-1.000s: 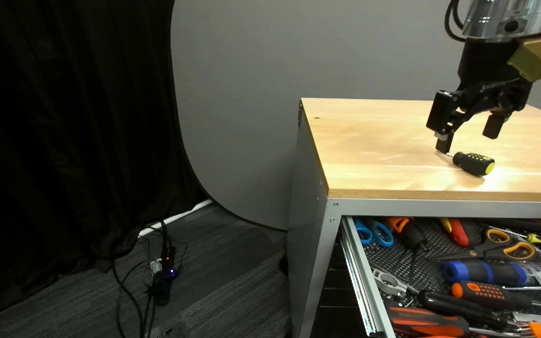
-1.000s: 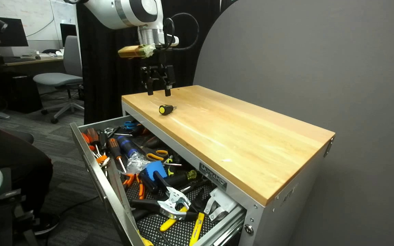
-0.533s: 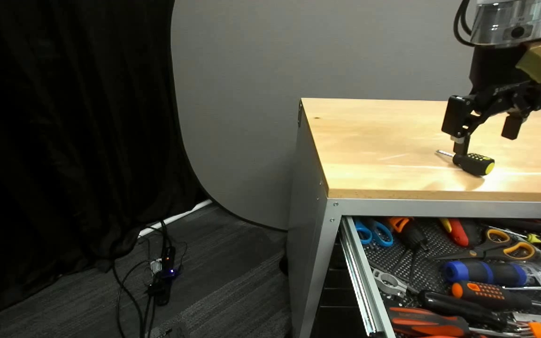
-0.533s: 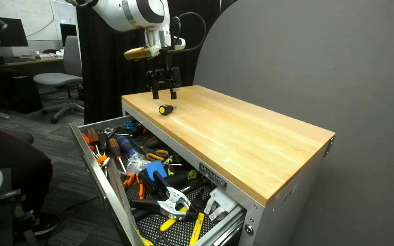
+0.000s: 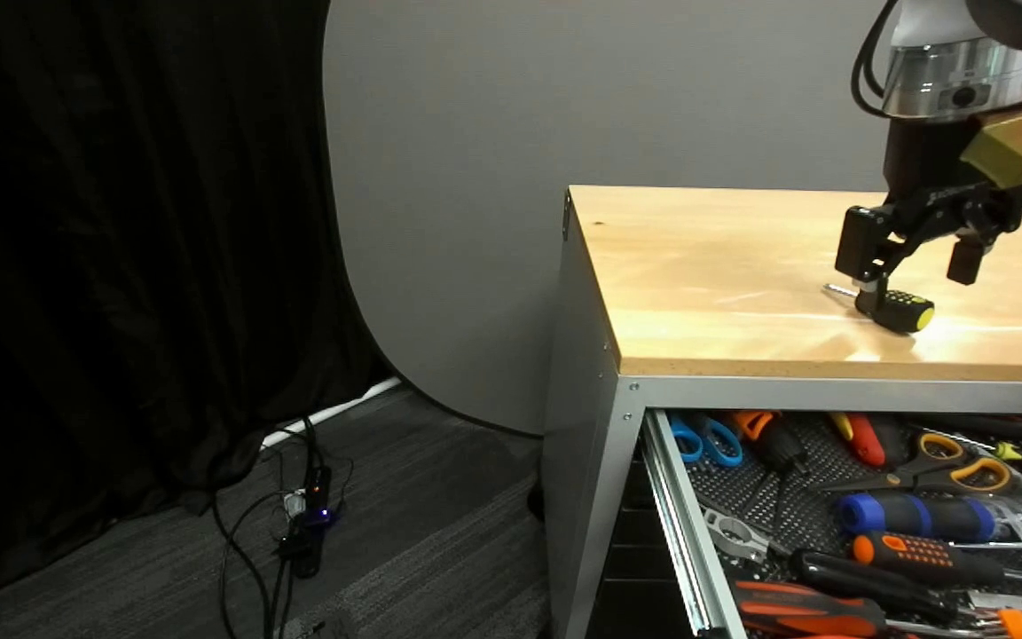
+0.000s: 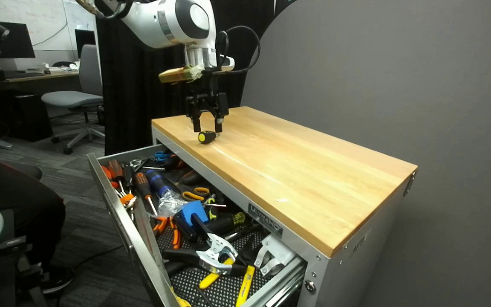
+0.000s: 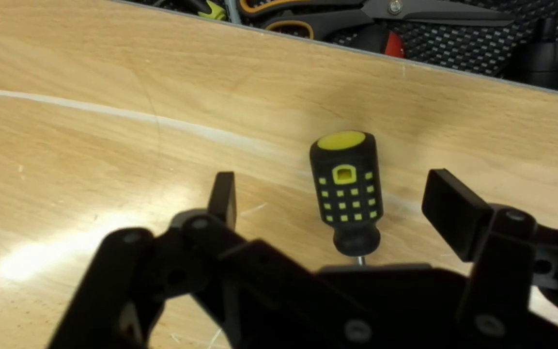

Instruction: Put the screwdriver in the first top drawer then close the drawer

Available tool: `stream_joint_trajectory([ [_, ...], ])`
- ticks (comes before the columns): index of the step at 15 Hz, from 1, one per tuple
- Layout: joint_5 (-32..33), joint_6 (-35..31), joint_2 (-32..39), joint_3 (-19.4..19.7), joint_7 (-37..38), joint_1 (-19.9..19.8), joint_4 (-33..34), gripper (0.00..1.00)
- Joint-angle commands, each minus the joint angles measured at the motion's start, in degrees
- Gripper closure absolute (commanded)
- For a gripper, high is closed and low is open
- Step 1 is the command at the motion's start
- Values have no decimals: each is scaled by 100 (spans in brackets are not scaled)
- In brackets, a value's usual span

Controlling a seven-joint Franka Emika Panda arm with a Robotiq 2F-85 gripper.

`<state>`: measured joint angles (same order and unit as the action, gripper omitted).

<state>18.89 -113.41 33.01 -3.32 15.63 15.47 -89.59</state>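
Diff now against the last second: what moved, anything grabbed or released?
The gripper came down and shifted rightward in both exterior views, closing in on the screwdriver; in the wrist view its jaws now stand on either side of the handle, gaps showing. Nothing grabbed or released; jaws still open. Unchanged: screwdriver lying on the wooden top, top drawer pulled out.

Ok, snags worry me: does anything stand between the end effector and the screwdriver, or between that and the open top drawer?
Nothing visible stands between the end effector and the screwdriver, which shows between the open jaws. Toward the top drawer, only the wooden top's front edge intervenes.
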Motion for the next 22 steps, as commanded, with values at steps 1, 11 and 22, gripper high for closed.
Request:
stream_joint_trajectory([
  [1, -5, 66, 133, 88, 73, 72, 243, 34],
  [11, -156, 61, 103, 46, 56, 22, 225, 85],
  [22, -503, -17, -1726, -435, 105, 108, -2282, 85],
])
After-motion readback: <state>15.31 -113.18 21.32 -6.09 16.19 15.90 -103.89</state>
